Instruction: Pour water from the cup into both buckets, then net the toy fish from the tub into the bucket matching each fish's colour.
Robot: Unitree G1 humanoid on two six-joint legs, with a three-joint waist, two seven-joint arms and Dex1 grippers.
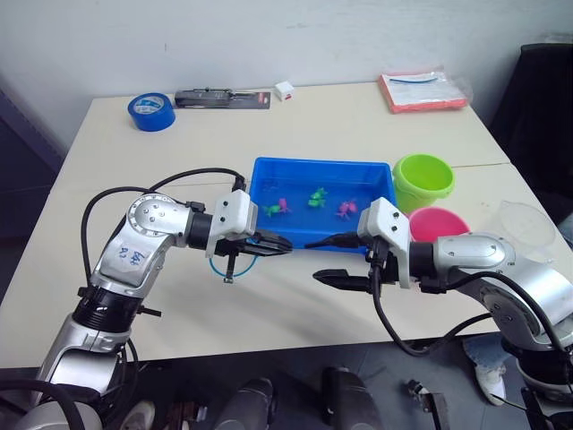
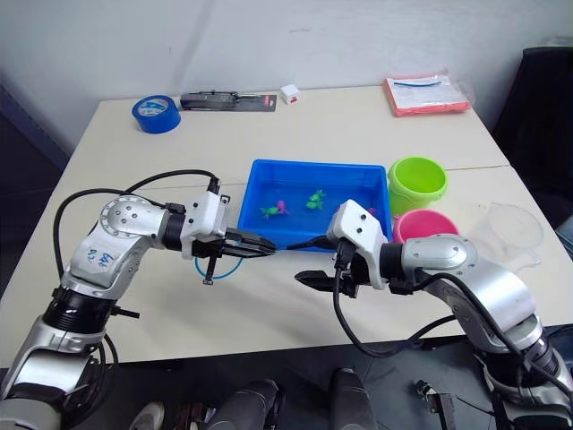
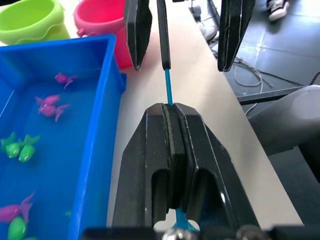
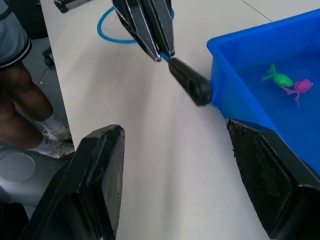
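The blue tub [image 1: 322, 163] sits mid-table holding water and several pink and green toy fish [image 1: 317, 197]. To its right stand the lime green bucket [image 1: 423, 179] and the pink bucket [image 1: 437, 224], with the clear cup [image 1: 524, 224] at the table's right edge. My left gripper [image 1: 277, 244] is shut on the thin blue rod of a small net, just in front of the tub's near left corner. The net's blue hoop [image 1: 218, 266] hangs by the gripper and its black handle end [image 4: 190, 82] points toward my right gripper [image 1: 313, 260]. That gripper is open, its fingers either side of the handle end without touching it.
At the table's far edge lie a blue tape roll [image 1: 150, 111], a black packaged tool [image 1: 222, 98], a small white box [image 1: 285, 90] and a red packet [image 1: 423, 91]. A person's leg [image 4: 20, 95] stands beside the table. A dark chair [image 1: 546, 90] is at far right.
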